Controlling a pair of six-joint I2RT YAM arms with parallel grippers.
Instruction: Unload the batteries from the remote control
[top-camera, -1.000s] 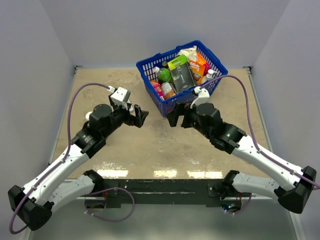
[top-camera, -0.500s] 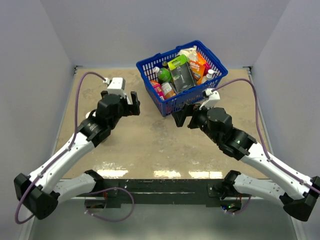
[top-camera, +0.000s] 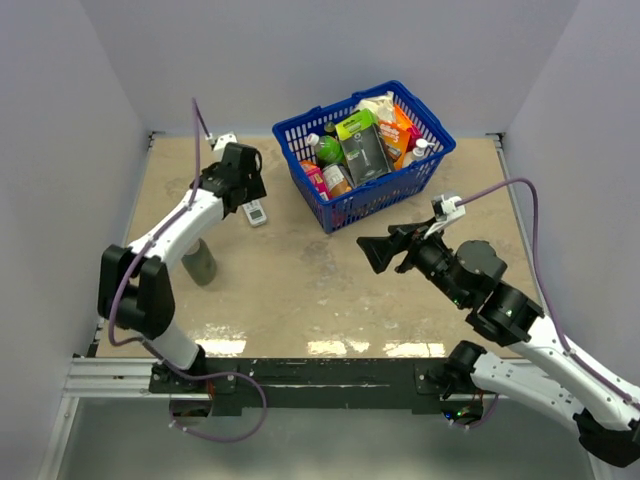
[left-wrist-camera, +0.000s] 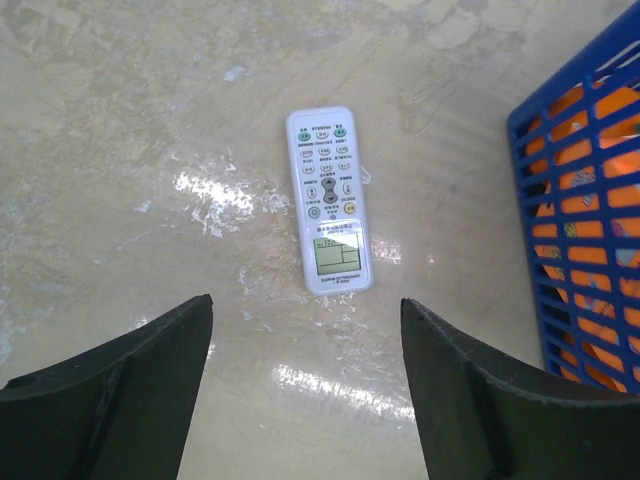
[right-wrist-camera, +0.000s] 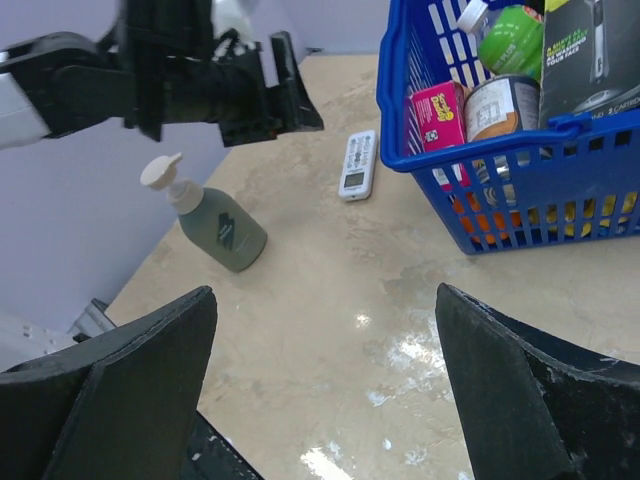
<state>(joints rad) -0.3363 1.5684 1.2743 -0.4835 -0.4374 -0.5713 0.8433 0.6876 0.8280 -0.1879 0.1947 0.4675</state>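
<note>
Your right gripper hangs over the middle of the beige table, jaws spread wide with nothing between them. Off to its left sits a grey-green pump bottle. Farther out, the slim white remote control lies flat, buttons and display up, near the blue plastic basket. Your left gripper hovers just above the remote, jaws apart and holding nothing.

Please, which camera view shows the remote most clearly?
The left wrist view: the remote lies face up, close, buttons and screen visible. The top view shows it small; the right wrist view shows it distant.
</note>
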